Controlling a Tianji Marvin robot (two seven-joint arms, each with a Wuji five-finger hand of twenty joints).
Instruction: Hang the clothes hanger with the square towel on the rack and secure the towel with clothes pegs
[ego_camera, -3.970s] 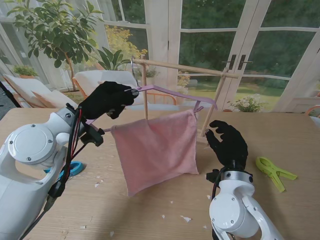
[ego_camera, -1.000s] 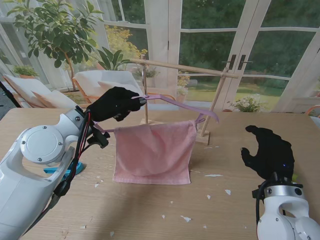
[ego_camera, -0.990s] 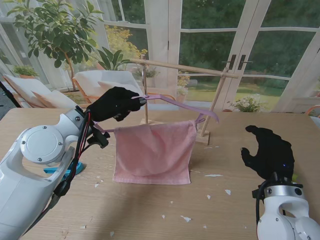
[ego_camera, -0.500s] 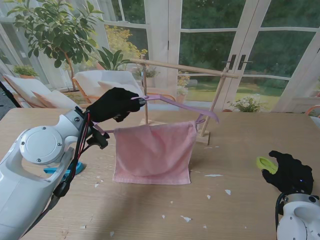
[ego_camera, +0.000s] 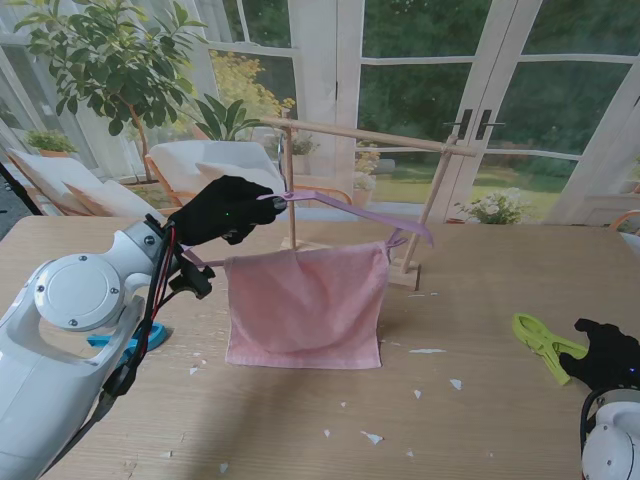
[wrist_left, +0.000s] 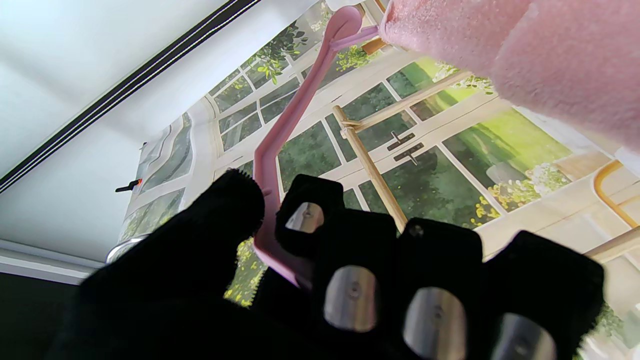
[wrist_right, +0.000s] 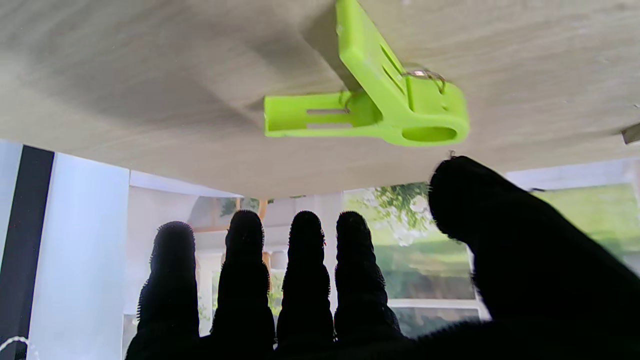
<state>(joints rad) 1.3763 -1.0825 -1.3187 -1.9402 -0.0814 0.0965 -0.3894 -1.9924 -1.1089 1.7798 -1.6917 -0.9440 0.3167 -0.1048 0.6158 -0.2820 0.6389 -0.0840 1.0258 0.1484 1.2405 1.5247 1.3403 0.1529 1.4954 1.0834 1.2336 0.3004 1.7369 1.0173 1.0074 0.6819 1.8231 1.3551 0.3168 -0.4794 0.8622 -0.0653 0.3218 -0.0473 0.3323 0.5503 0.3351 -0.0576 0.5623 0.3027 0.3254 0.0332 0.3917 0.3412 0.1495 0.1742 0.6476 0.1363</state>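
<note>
My left hand (ego_camera: 228, 208) is shut on the pink hanger (ego_camera: 352, 212) near its hook, holding it up in front of the wooden rack (ego_camera: 370, 136), lower than the rack's bar. The pink square towel (ego_camera: 305, 305) drapes over the hanger's bottom rail. In the left wrist view my fingers (wrist_left: 350, 285) wrap the hanger (wrist_left: 295, 115) and the towel (wrist_left: 500, 45) shows beside the rack (wrist_left: 372, 167). A green peg (ego_camera: 545, 345) lies on the table at the right. My right hand (ego_camera: 610, 355) is open just to the right of it. In the right wrist view the peg (wrist_right: 380, 107) lies off my thumb tip, untouched.
A blue peg (ego_camera: 125, 340) lies on the table at the left, partly behind my left arm. Small white scraps (ego_camera: 372, 437) dot the wooden table (ego_camera: 470, 420). Glass doors and plants stand behind the rack.
My right hand has drawn to the right and nearer to me, uncovering the green peg. The left hand has held the hanger and towel almost still.
</note>
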